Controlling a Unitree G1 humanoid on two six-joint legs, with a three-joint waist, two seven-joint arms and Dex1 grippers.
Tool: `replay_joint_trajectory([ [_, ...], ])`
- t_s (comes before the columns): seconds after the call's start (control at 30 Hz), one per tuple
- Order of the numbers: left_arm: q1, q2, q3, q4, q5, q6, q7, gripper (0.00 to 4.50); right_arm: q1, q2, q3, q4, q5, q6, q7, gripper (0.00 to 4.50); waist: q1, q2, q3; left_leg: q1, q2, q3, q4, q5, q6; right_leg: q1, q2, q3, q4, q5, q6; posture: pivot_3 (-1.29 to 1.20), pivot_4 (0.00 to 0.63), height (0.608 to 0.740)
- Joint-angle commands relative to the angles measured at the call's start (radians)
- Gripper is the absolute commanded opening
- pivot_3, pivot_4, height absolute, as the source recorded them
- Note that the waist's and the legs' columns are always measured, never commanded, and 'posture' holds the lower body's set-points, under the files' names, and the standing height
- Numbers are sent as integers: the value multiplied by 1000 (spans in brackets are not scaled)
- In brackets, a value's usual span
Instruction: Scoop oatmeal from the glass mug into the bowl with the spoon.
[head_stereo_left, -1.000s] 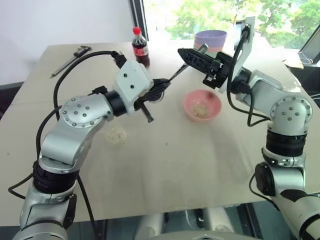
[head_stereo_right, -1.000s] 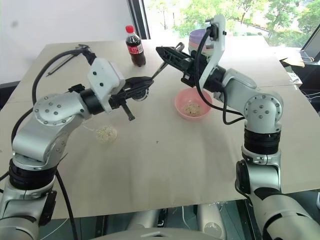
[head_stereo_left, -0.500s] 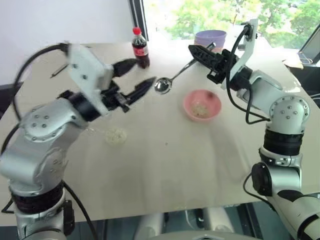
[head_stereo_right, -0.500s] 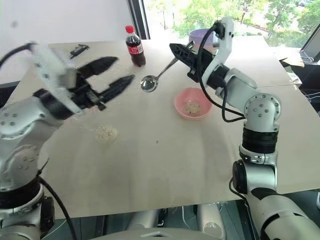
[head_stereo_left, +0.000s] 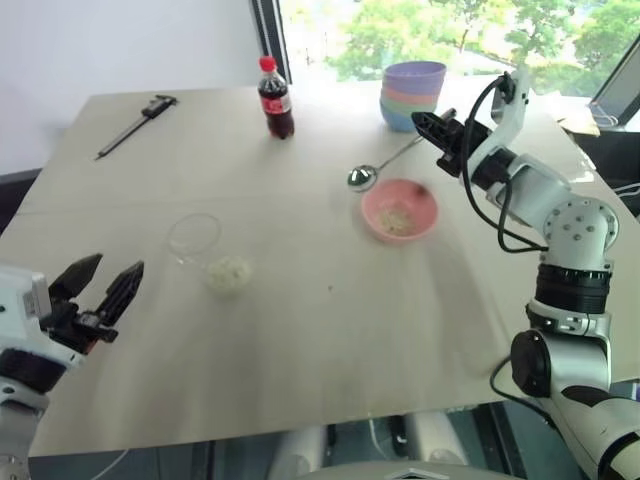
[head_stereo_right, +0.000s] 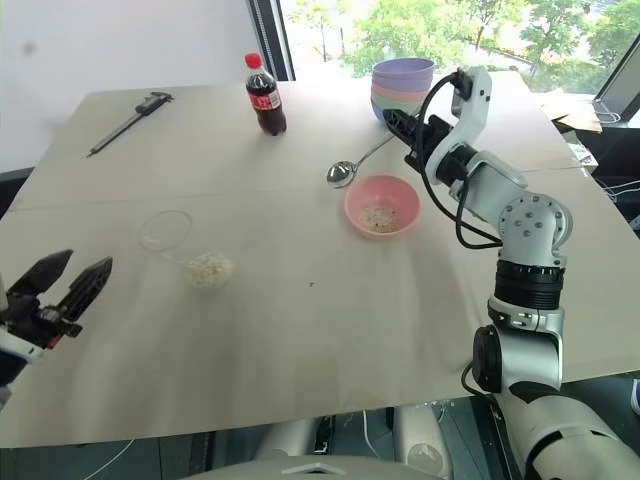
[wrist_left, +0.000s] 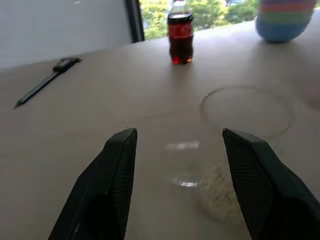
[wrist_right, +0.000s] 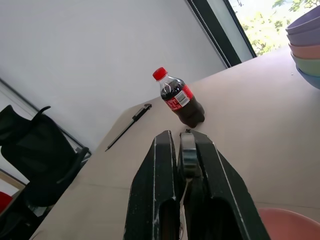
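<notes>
On the table (head_stereo_left: 300, 330), seen from the head, the right gripper (head_stereo_left: 425, 125) clamps the spoon (head_stereo_left: 375, 170) by its handle just beside the pink bowl (head_stereo_left: 400, 212), while in the left wrist view the empty, spread left gripper (wrist_left: 177, 145) faces the upright glass mug (wrist_left: 235, 125) of oatmeal (wrist_left: 220, 192).

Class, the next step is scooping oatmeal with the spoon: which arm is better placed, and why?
Right: its end effector is shut on the spoon. The left end effector is open and empty.

The left end effector (head_stereo_left: 98, 288) let go of the spoon (head_stereo_left: 378, 167), opened, and pulled back left.
</notes>
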Motion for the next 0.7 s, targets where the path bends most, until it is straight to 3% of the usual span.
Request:
replay_joint_trajectory([
  [0.03, -4, 10, -84, 144, 104, -188, -53, 2763, -14, -13, -18, -21, 2, -6, 23, 0, 4, 0, 0, 0, 0, 0, 0, 0, 0, 0, 0, 0, 0, 0, 0, 0, 150, 740],
  [0.3, -166, 79, -202, 481, 185, -440, -116, 2763, -2, -28, -28, -37, 2, 8, 18, 0, 4, 0, -1, -1, 0, 0, 0, 0, 1, 0, -1, -1, 0, 0, 0, 0, 150, 740],
  [0.7, -330, 114, -323, 670, 195, -584, -145, 2763, 10, -39, -54, -83, 21, 28, -8, 0, -6, 0, -1, -2, 1, 1, 0, -1, 2, -3, -3, 0, 0, 1, 0, 0, 150, 740],
])
